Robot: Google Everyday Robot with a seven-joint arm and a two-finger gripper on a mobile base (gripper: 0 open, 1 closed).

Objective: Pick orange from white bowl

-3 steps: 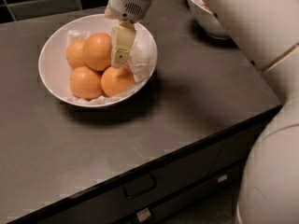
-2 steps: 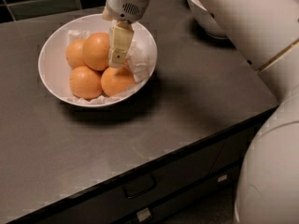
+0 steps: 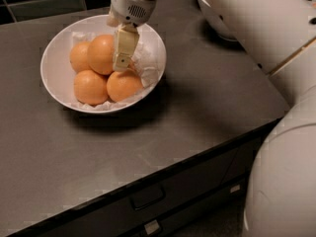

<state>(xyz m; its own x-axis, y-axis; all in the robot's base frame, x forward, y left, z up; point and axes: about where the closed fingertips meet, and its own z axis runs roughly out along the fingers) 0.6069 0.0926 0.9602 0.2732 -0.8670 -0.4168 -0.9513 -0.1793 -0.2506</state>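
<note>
The white bowl [image 3: 54, 78], wide, shallow and lined with crumpled white paper, stands at the back left of the dark counter. Several oranges lie in it. The biggest-looking orange [image 3: 100, 53] is at the top middle, and three others lie around it. My gripper [image 3: 123, 63] reaches down into the bowl from above. It is right against that orange's right side and just above the front-right orange [image 3: 123, 85]. A sliver of orange shows behind it.
A second white bowl [image 3: 217, 21] stands at the back right, partly hidden by my white arm [image 3: 256, 28]. My white body [image 3: 284, 181] fills the right side. The counter's front edge has a drawer with a handle [image 3: 145, 196] below it.
My gripper has shifted slightly left, closer to the top-middle orange. The bowl and the oranges have not moved.
</note>
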